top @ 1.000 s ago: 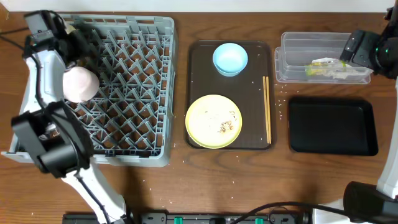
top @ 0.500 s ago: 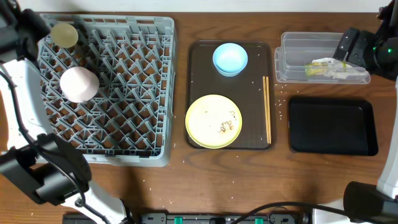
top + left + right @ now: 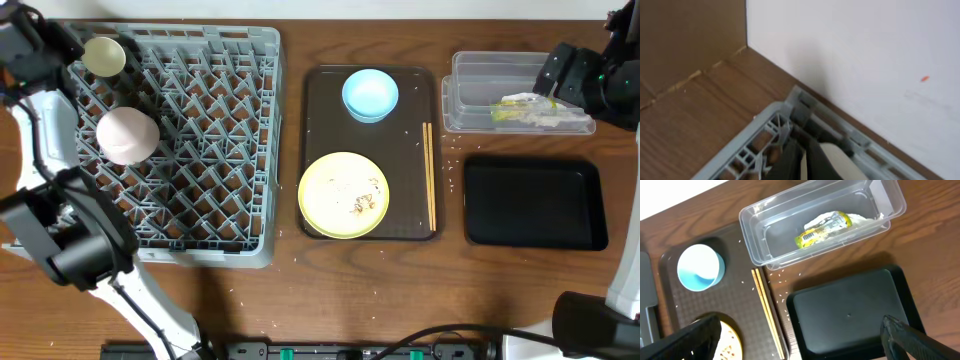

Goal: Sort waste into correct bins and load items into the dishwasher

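Note:
The white cup (image 3: 103, 55) sits in the far left corner of the grey dishwasher rack (image 3: 200, 150), with the white bowl (image 3: 127, 135) upside down just in front of it. My left gripper (image 3: 68, 42) hovers by that corner, shut and empty; in the left wrist view its tips (image 3: 802, 162) are beside the cup (image 3: 840, 162). The blue bowl (image 3: 370, 93) and the yellow plate (image 3: 344, 195) with crumbs (image 3: 362, 203) rest on the brown tray. The wrapper (image 3: 825, 227) and white paper (image 3: 862, 219) lie in the clear tub (image 3: 500, 68). My right gripper (image 3: 800, 340) is open above the right end of the clear tub.
Wooden chopsticks (image 3: 431, 175) lie along the right edge of the brown serving tray (image 3: 320, 130). Loose grains (image 3: 450, 165) are scattered on the table between that tray and the bins. A white wall and a cardboard panel (image 3: 690, 35) stand behind the rack.
My left arm has pulled back from over the rack's far left corner, leaving the cup uncovered there, and its jaws have closed. The right arm has barely shifted.

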Robot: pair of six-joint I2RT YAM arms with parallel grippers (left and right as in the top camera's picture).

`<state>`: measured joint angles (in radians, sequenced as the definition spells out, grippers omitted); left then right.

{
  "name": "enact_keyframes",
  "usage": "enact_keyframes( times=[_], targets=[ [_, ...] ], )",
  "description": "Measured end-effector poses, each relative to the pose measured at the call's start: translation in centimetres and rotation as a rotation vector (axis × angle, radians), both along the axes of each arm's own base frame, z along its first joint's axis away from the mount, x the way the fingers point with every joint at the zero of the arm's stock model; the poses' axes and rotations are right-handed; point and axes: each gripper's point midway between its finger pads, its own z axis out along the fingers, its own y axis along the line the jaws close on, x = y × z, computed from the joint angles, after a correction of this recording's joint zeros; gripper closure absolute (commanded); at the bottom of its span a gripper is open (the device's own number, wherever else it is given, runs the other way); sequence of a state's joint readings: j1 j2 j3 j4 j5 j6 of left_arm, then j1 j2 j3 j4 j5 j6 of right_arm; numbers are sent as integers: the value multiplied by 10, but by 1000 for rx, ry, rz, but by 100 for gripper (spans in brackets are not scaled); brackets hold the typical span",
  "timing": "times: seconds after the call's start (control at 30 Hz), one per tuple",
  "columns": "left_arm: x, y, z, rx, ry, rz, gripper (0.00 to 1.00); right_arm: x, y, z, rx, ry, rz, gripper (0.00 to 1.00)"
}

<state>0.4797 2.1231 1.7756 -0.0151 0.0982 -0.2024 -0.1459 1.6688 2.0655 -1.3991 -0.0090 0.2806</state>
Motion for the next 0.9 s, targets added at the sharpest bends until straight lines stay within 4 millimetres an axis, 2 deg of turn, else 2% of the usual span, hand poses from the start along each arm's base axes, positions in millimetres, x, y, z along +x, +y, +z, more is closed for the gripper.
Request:
enact_keyframes(
  times=[0.13,0.27,0.37,0.53,0.73,0.9],
  targets=[
    [7,-2,-18,-40,0,-18,92,3,0,2,-2,-16,0,1],
    [15,-20,-38,-111,8,-109,92,9,-1,6,-7,-42,0,1],
    [18,-34,-45,-155,15,-173,92,11,-2,8,-8,-55,-1,1],
    [20,-53,-47,-201,14,-251,92,10,-1,7,-7,-50,0,1],
    [17,-60,-49,-232,34,-274,92,5,-1,3,-3,-22,0,1],
    [16,-65,-37,-223,19,-285,92,3,-1,2,-2,-15,-1,1]
  ],
)
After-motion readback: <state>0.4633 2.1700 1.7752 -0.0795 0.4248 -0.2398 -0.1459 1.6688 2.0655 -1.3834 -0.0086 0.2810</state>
